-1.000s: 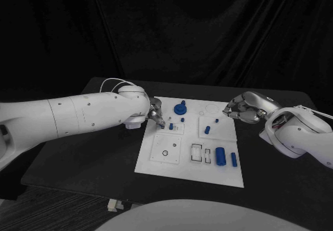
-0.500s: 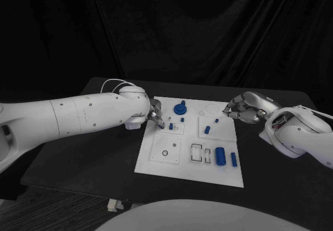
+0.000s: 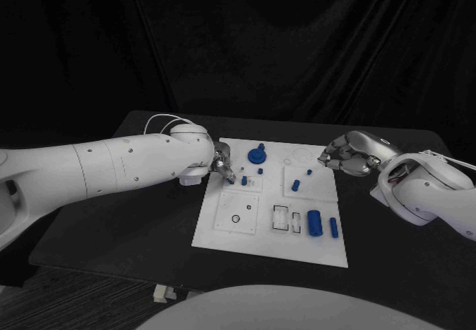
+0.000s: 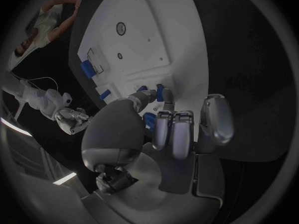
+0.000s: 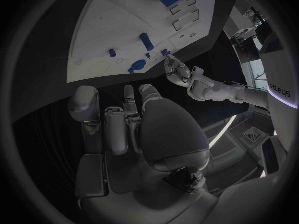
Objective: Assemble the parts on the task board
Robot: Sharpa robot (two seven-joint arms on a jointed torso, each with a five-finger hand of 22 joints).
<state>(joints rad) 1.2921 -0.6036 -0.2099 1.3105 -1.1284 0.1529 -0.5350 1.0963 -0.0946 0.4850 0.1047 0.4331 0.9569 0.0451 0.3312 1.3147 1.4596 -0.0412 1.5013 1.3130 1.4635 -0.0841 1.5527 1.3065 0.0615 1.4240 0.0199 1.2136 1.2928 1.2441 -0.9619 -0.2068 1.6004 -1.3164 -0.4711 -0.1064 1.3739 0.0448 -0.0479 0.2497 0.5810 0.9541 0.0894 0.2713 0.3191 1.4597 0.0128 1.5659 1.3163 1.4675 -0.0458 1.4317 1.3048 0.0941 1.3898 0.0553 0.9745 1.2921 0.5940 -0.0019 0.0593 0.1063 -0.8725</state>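
The white task board (image 3: 230,234) lies mid-table. My left hand (image 3: 220,168) reaches over its left edge, and thumb and a finger pinch a small blue peg (image 3: 244,181) that stands upright in the board; the wrist view shows the peg (image 4: 161,91) between the fingertips. My right hand (image 3: 347,155) hovers by the board's far right corner with its fingers curled in and nothing in them. Loose parts lie on the board: a blue knob (image 3: 258,152), a short peg (image 3: 296,184), a thick cylinder (image 3: 314,222) and a slim bar (image 3: 334,227).
Black table (image 3: 129,227) surrounds the board, with bare room at its near left. A white cable (image 3: 159,122) loops over my left wrist. Rectangular slots (image 3: 287,218) and a round hole (image 3: 236,218) open in the board's near half.
The left hand has crept very slightly at the peg. The right hand and the loose parts have stayed where they were.
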